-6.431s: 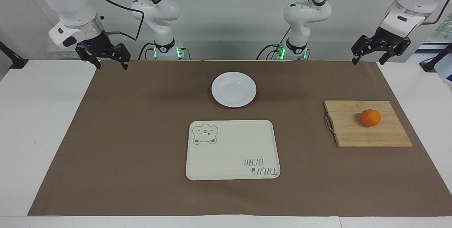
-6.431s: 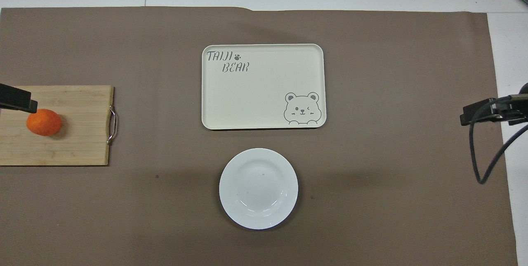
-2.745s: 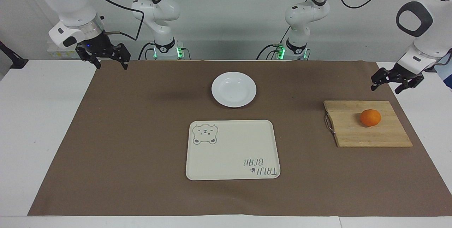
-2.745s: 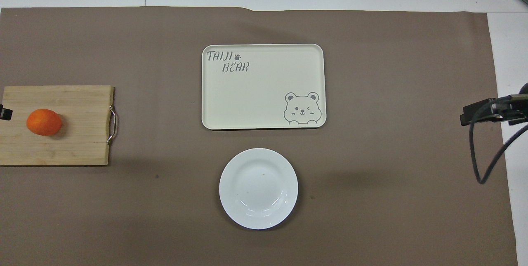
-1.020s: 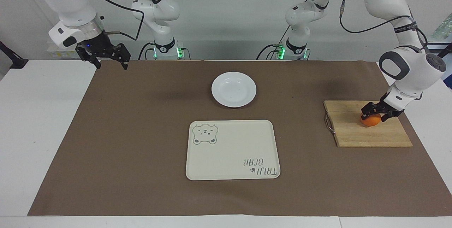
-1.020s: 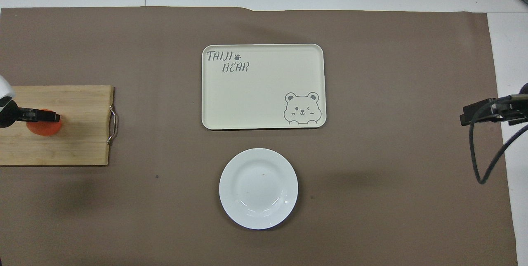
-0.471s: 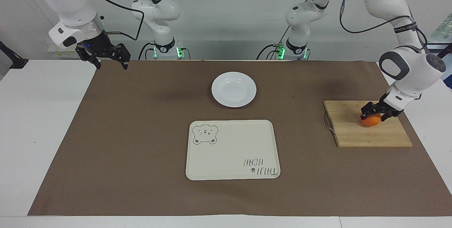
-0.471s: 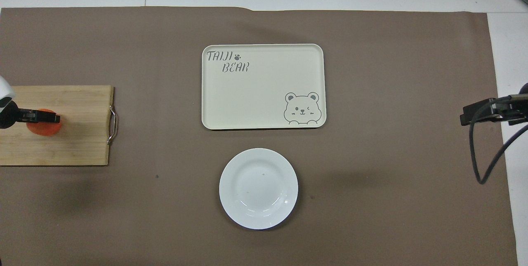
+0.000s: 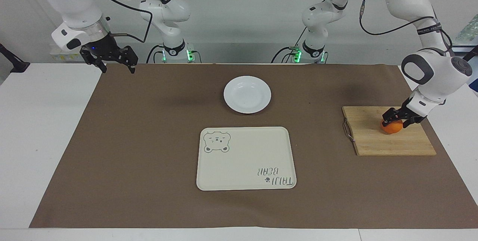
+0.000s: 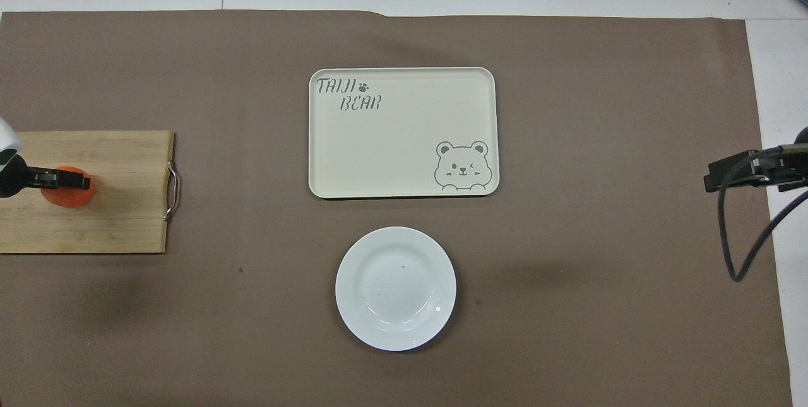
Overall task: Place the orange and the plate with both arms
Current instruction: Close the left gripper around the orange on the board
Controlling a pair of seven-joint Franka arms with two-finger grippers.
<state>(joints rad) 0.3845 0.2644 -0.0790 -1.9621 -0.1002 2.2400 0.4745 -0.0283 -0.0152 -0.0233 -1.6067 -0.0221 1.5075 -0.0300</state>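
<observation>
Orange round fruit (image 9: 391,128) on my wooden board (image 9: 388,142): left gripper (image 9: 399,118) has just clamped it, lift due; right gripper (image 9: 112,59), fingers apart, waits at three o'clock.

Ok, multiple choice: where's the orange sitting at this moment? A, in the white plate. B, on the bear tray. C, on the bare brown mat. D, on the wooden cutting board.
D: the orange rests on the wooden cutting board at the left arm's end of the table, with the left gripper closed on it.
</observation>
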